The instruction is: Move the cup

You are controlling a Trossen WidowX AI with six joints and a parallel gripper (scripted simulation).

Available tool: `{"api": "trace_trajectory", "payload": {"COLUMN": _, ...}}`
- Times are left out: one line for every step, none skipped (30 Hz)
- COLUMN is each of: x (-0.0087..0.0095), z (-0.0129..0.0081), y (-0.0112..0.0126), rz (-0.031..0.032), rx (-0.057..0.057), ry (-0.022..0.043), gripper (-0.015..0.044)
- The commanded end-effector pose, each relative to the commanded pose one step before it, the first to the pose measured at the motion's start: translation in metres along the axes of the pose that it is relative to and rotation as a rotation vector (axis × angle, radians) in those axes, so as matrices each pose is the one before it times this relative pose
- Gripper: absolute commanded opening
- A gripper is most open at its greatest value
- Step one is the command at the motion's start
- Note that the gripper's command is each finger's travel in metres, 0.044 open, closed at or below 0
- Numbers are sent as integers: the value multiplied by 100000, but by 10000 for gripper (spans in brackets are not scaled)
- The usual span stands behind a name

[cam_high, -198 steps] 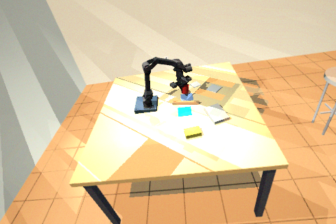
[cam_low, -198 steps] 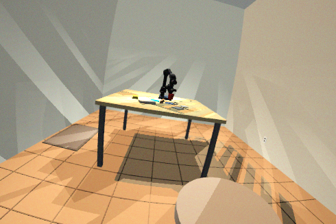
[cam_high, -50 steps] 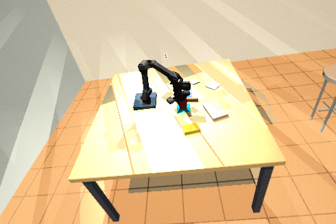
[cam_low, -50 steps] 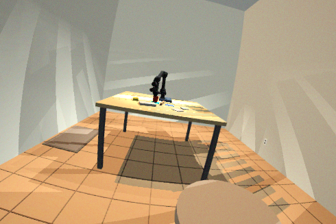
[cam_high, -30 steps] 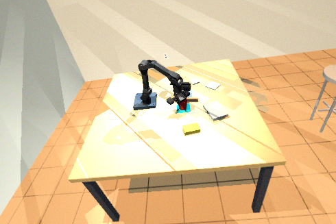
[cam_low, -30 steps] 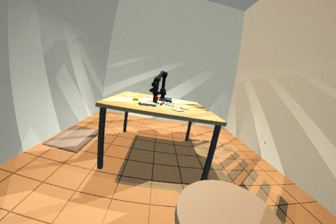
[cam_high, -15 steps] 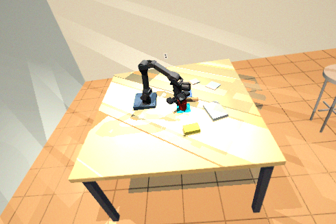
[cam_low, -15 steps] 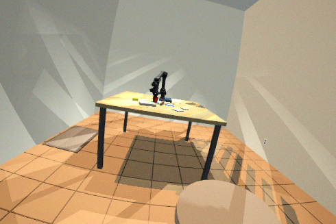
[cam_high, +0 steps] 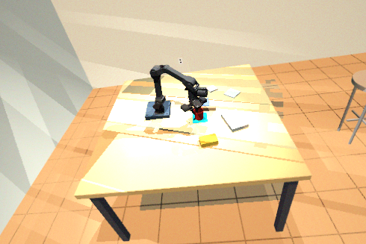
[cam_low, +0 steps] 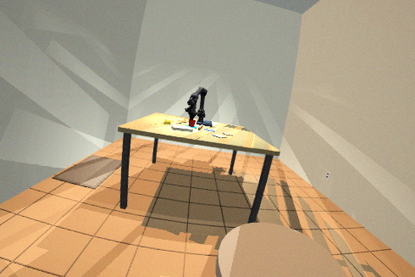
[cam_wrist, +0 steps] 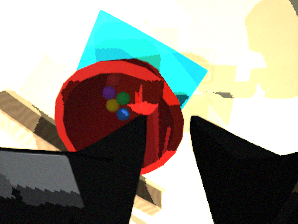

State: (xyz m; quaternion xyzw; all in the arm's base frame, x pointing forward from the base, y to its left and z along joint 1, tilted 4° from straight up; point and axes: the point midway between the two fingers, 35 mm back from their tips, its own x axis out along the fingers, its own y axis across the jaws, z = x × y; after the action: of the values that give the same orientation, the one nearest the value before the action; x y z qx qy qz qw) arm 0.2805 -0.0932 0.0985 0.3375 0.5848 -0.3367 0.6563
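The red cup stands upright on a cyan pad near the middle of the table. Several coloured marbles lie in its bottom. My gripper hangs right over the cup's rim. One finger is inside the cup and the other is outside it, so the cup wall lies between them. The fingers stand apart, and a gap shows between the outer finger and the cup wall. The gripper is open.
The arm's base sits left of the cup. A yellow block lies in front, a thin dark shadow lies to the front left, a white slab lies to the right, and white sheets lie behind. A stool stands off the table.
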Motion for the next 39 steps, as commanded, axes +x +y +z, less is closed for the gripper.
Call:
{"api": "trace_trajectory", "payload": {"x": -986, "z": 134, "y": 122, "rz": 918, "rx": -198, "ry": -739, "gripper": 128}}
{"api": "trace_trajectory", "payload": {"x": -139, "z": -6, "y": -8, "rz": -6, "rx": -10, "ry": 26, "gripper": 128}}
{"api": "trace_trajectory", "payload": {"x": -139, "z": -6, "y": -8, "rz": -6, "rx": -10, "ry": 26, "gripper": 128}}
{"api": "trace_trajectory", "payload": {"x": -139, "z": -7, "y": -10, "rz": -6, "rx": -10, "ry": 26, "gripper": 128}}
{"api": "trace_trajectory", "payload": {"x": -139, "z": -8, "y": -10, "rz": -6, "rx": -10, "ry": 26, "gripper": 128}}
{"api": "trace_trajectory", "payload": {"x": -139, "z": -9, "y": -12, "rz": -6, "rx": -10, "ry": 26, "gripper": 128}}
{"api": "trace_trajectory", "payload": {"x": -139, "z": -10, "y": -14, "rz": -6, "rx": -10, "ry": 26, "gripper": 128}}
{"api": "trace_trajectory", "payload": {"x": -140, "z": -12, "y": -15, "rz": -6, "rx": -10, "ry": 26, "gripper": 128}}
{"api": "trace_trajectory", "payload": {"x": -140, "z": -13, "y": -18, "rz": -7, "rx": -10, "ry": 26, "gripper": 128}}
{"api": "trace_trajectory", "payload": {"x": -140, "z": -15, "y": -21, "rz": -7, "rx": -10, "ry": 27, "gripper": 128}}
{"api": "trace_trajectory", "payload": {"x": -140, "z": -17, "y": -24, "rz": -7, "rx": -10, "ry": 27, "gripper": 128}}
{"api": "trace_trajectory", "payload": {"x": -139, "z": -20, "y": -28, "rz": -8, "rx": -10, "ry": 27, "gripper": 128}}
{"api": "trace_trajectory", "payload": {"x": -138, "z": -24, "y": -34, "rz": -8, "rx": -10, "ry": 27, "gripper": 128}}
{"api": "trace_trajectory", "payload": {"x": -136, "z": -29, "y": -42, "rz": -9, "rx": -10, "ry": 27, "gripper": 128}}
{"api": "trace_trajectory", "payload": {"x": -114, "z": -34, "y": -50, "rz": -9, "rx": -9, "ry": 24, "gripper": 128}}
{"api": "trace_trajectory", "payload": {"x": -52, "z": -27, "y": -39, "rz": -6, "rx": -4, "ry": 12, "gripper": 128}}
{"api": "trace_trajectory", "payload": {"x": -21, "z": -21, "y": -32, "rz": -4, "rx": -2, "ry": 6, "gripper": 128}}
{"api": "trace_trajectory", "payload": {"x": -9, "z": -18, "y": -29, "rz": -3, "rx": -1, "ry": 3, "gripper": 128}}
{"api": "trace_trajectory", "payload": {"x": -5, "z": -16, "y": -27, "rz": -3, "rx": -1, "ry": 2, "gripper": 128}}
{"api": "trace_trajectory", "payload": {"x": -4, "z": -17, "y": -37, "rz": -4, "rx": -1, "ry": 2, "gripper": 128}}
{"api": "trace_trajectory", "payload": {"x": 469, "z": 10, "y": 2, "rz": -939, "rx": 327, "ry": 538, "gripper": 154}}
{"api": "trace_trajectory", "payload": {"x": 0, "z": 0, "y": 0, "rz": 0, "rx": 0, "ry": 0, "gripper": 180}}
{"api": "trace_trajectory", "payload": {"x": 0, "z": 0, "y": 0, "rz": 0, "rx": 0, "ry": 0, "gripper": 207}}
{"api": "trace_trajectory", "payload": {"x": 0, "z": 0, "y": 0, "rz": 0, "rx": 0, "ry": 0, "gripper": 233}}
{"api": "trace_trajectory", "payload": {"x": 0, "z": 0, "y": 0, "rz": 0, "rx": 0, "ry": 0, "gripper": 259}}
{"api": "trace_trajectory", "payload": {"x": 0, "z": 0, "y": 0, "rz": 0, "rx": 0, "ry": 0, "gripper": 285}}
{"api": "trace_trajectory", "payload": {"x": 0, "z": 0, "y": 0, "rz": 0, "rx": 0, "ry": 0, "gripper": 312}}
{"api": "trace_trajectory", "payload": {"x": 0, "z": 0, "y": 0, "rz": 0, "rx": 0, "ry": 0, "gripper": 338}}
{"api": "trace_trajectory", "payload": {"x": -54, "z": 5, "y": 4, "rz": 8, "rx": -3, "ry": -5, "gripper": 364}}
{"api": "trace_trajectory", "payload": {"x": -109, "z": 10, "y": 7, "rz": 17, "rx": -6, "ry": -10, "gripper": 390}}
{"api": "trace_trajectory", "payload": {"x": -166, "z": 14, "y": 10, "rz": 26, "rx": -8, "ry": -15, "gripper": 416}}
{"api": "trace_trajectory", "payload": {"x": -212, "z": 17, "y": 12, "rz": 33, "rx": -11, "ry": -20, "gripper": 440}}
{"api": "trace_trajectory", "payload": {"x": -258, "z": 17, "y": 12, "rz": 40, "rx": -13, "ry": -23, "gripper": 440}}
{"api": "trace_trajectory", "payload": {"x": -301, "z": 15, "y": 10, "rz": 46, "rx": -15, "ry": -27, "gripper": 440}}
{"api": "trace_trajectory", "payload": {"x": -352, "z": 11, "y": 6, "rz": 53, "rx": -18, "ry": -30, "gripper": 440}}
{"api": "trace_trajectory", "payload": {"x": -370, "z": 6, "y": 2, "rz": 55, "rx": -19, "ry": -31, "gripper": 440}}
{"api": "trace_trajectory", "payload": {"x": -372, "z": 2, "y": -1, "rz": 55, "rx": -19, "ry": -31, "gripper": 440}}
{"api": "trace_trajectory", "payload": {"x": -372, "z": 0, "y": -4, "rz": 54, "rx": -19, "ry": -31, "gripper": 440}}
{"api": "trace_trajectory", "payload": {"x": -343, "z": -2, "y": -5, "rz": 50, "rx": -17, "ry": -28, "gripper": 440}}
